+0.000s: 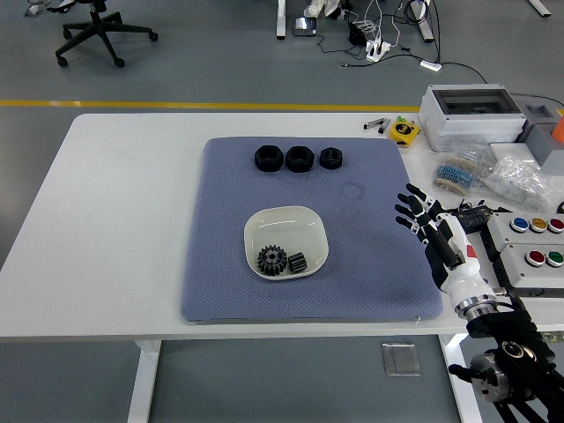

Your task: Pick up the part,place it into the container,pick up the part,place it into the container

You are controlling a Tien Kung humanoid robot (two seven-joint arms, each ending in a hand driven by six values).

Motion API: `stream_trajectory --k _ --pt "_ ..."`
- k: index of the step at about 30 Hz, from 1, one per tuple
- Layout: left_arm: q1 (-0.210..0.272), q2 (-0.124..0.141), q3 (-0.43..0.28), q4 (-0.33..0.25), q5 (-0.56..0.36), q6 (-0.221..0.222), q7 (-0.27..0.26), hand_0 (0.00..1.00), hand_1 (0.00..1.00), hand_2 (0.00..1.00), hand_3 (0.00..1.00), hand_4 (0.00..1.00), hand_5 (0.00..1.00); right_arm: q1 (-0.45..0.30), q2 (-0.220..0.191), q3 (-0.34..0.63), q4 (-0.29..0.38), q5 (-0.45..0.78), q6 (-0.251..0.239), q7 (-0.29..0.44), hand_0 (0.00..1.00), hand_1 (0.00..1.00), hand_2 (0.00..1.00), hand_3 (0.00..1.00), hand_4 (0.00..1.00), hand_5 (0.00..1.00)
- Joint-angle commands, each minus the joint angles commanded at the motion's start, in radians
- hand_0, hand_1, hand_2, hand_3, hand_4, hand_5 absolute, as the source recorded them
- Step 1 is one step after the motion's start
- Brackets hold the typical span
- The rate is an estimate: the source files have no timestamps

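The right hand (430,227), fingers spread and empty at right of centre, is seen well apart from the three black parts (299,159) lined up upper-left of it, beyond the bowl (286,241).

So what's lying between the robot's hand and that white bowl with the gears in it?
Nothing: in the head view, only bare blue mat lies between the right hand and the white bowl.
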Motion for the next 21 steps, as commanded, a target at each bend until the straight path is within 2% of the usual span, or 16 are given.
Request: stream_trajectory --k 21 --pt "-0.003 0.0 0.033 0.0 -0.027 -0.003 0.001 0.829 0.765 0.796 0.574 0.483 0.738 0.003 0.006 0.005 0.0 0.0 -0.014 0.002 0.891 0.837 0.861 0.873 0.998 0.76"
